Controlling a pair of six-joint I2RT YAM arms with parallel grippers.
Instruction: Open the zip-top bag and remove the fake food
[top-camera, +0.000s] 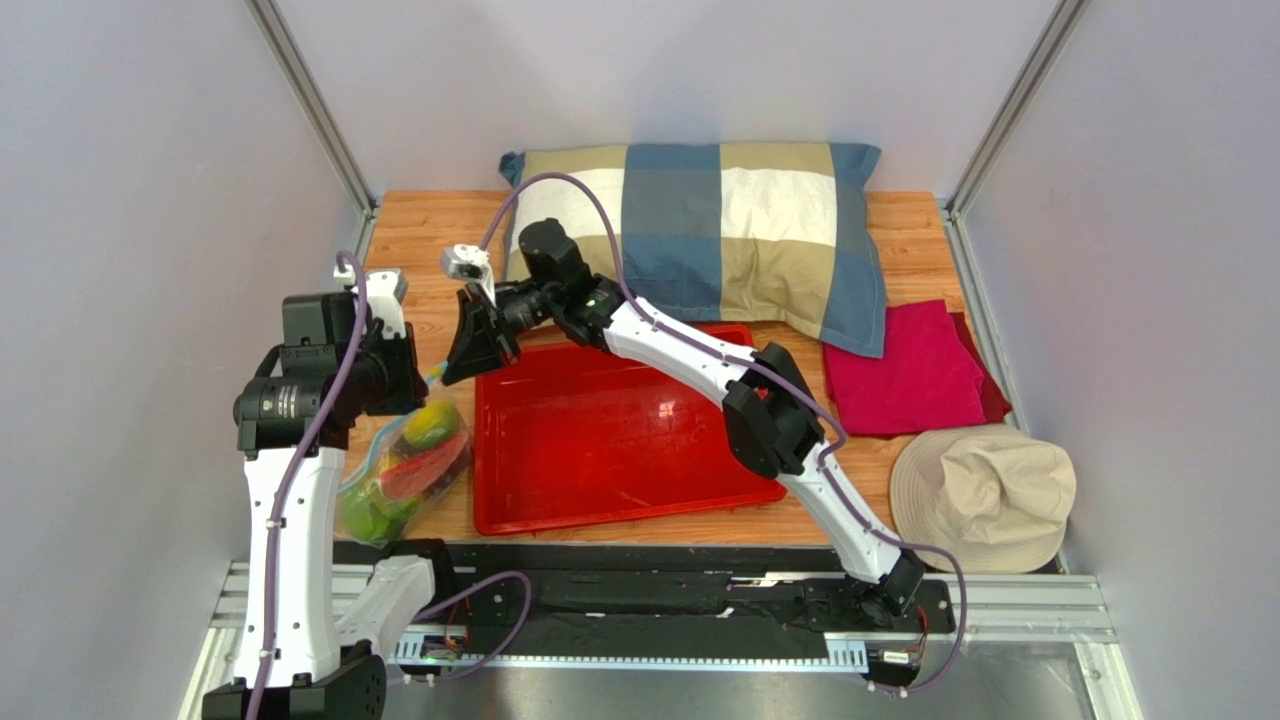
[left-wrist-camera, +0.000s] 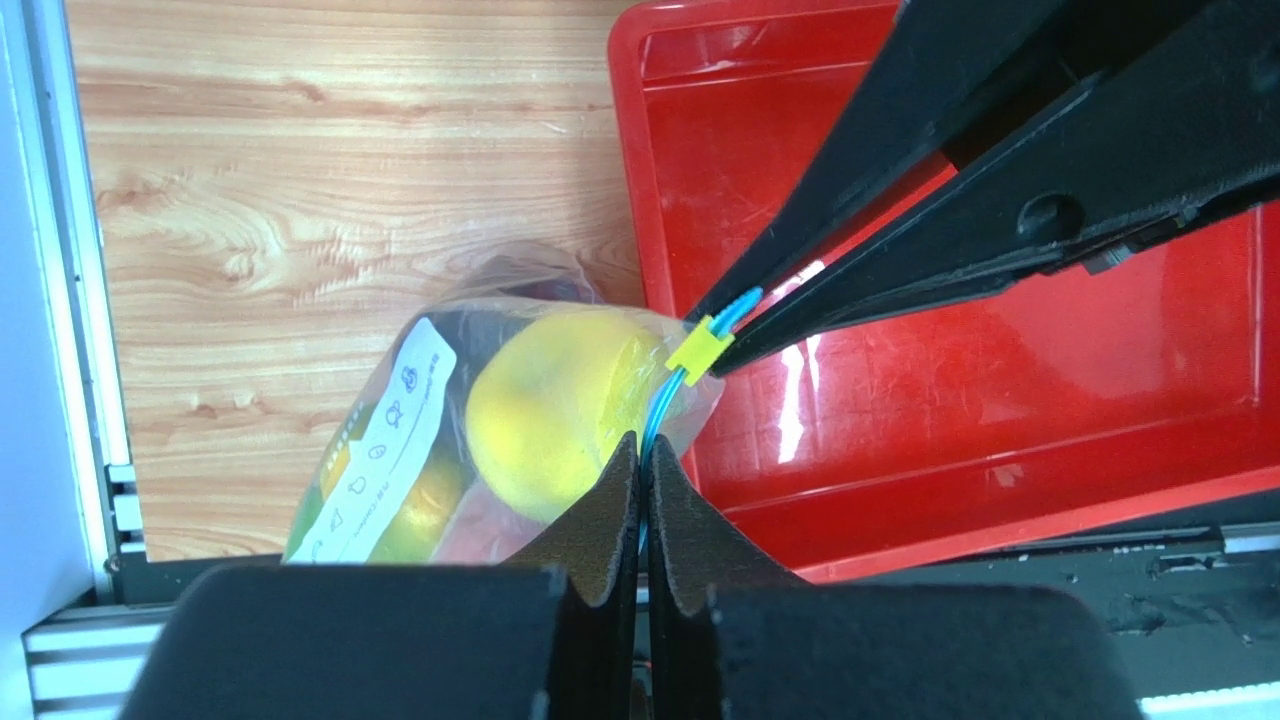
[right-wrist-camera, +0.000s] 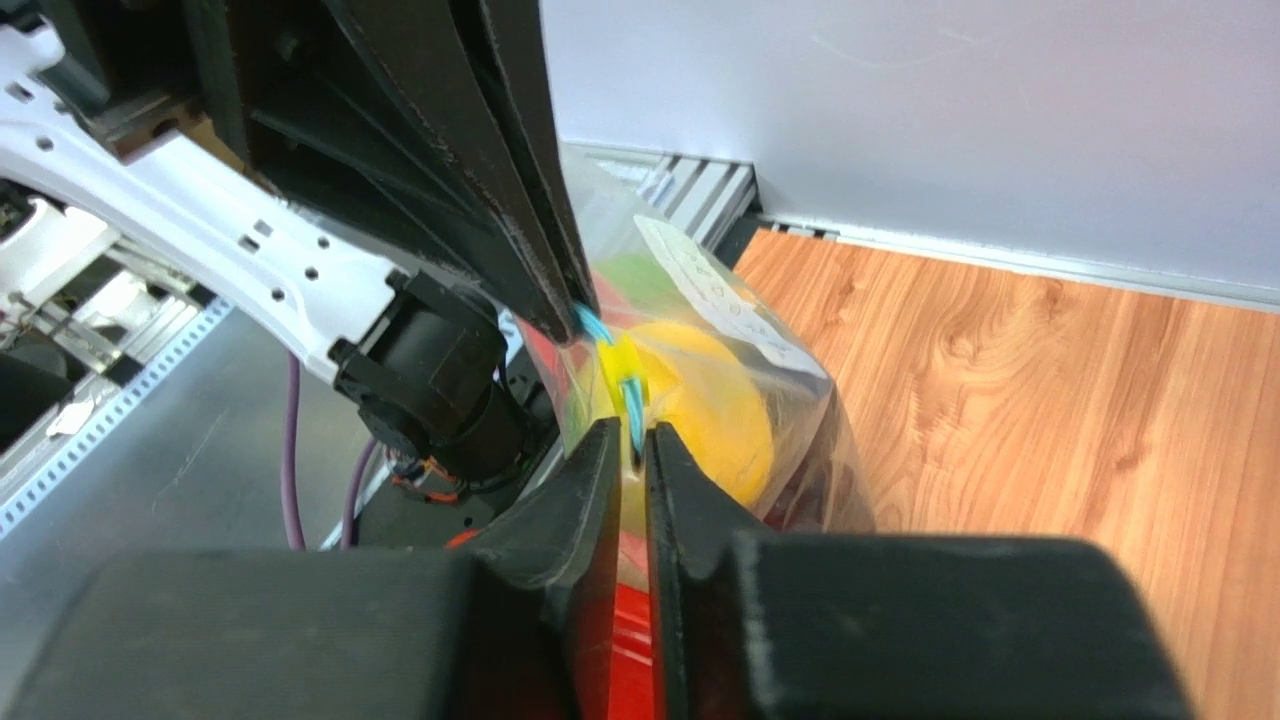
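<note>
Two grippers are at the zip strip (left-wrist-camera: 657, 405) of the bag (left-wrist-camera: 394, 435), left gripper (left-wrist-camera: 643, 450) closed tight, right gripper (right-wrist-camera: 634, 435) slightly open, beside the tray's (top-camera: 601, 435) left edge; film likely soft and slippery, so grip the stiffer strip.

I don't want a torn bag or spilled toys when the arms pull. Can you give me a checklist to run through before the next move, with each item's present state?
1. Left gripper clamped on the zip strip of the zip-top bag: ok.
2. Right gripper pinching the same strip near the yellow tab: not yet.
3. Each gripper holds one lip only: cannot tell.
4. Zip sealed or parted: cannot tell.
5. Fake food inside the bag, just under the strip: ok.
6. Red tray right beside the bag: ok.
</note>
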